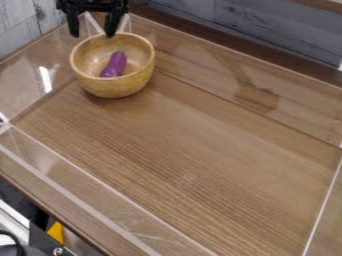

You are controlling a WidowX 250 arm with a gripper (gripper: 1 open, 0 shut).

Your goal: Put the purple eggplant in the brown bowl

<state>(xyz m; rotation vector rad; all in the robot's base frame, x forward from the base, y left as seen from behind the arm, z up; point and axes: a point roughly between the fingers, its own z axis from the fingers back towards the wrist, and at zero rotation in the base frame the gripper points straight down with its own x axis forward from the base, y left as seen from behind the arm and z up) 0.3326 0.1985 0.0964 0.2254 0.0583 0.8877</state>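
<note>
Eggplant in bowl, claw above.
Purple eggplant [115,64] lies inside the brown bowl [112,86] on the wooden table [201,150], just below the gripper [98,27], whose jaws stand apart, empty. No legible writing.

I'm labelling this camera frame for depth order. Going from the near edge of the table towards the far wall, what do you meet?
Bare wooden table → brown bowl holding the purple eggplant → open gripper above the bowl's far rim.
</note>
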